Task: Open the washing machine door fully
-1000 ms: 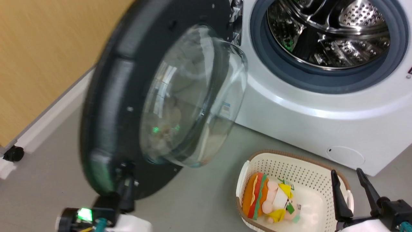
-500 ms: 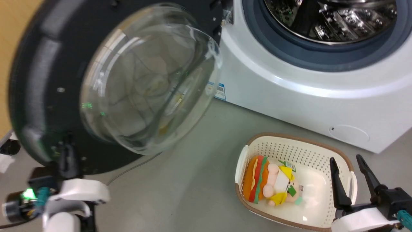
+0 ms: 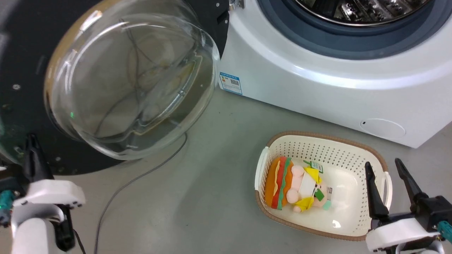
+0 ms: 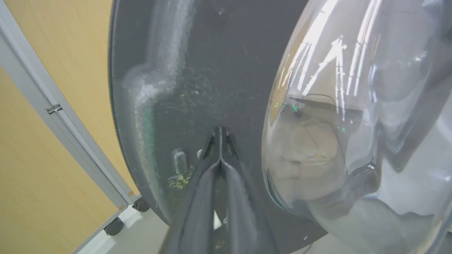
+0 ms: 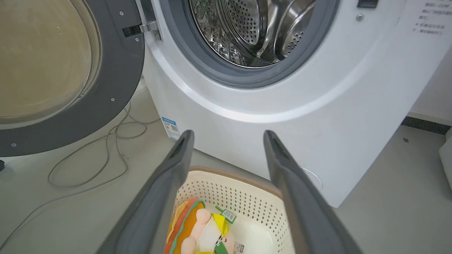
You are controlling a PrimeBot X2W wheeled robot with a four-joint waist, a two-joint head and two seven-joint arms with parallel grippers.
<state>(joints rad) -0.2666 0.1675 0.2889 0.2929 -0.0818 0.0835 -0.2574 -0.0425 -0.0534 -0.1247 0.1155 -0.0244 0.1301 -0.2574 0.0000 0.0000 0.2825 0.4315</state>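
Note:
The washing machine door, a black disc with a bulging clear glass bowl, stands swung wide out to the left of the washing machine. In the right wrist view the door hangs on its hinge beside the steel drum. My left gripper is shut with nothing between its fingers, and its tips rest against the door's black inner face near the lower rim. My right gripper is open, low at the right over the basket's end, apart from the machine.
A cream perforated basket with a plush burger toy sits on the floor before the machine. A thin grey cable lies under the door. Behind the door stands a wooden panel on caster wheels.
The door has swung farther out to the left, with my shut left gripper following its lower rim. The head camera has shifted too. My right gripper stays open over the basket.

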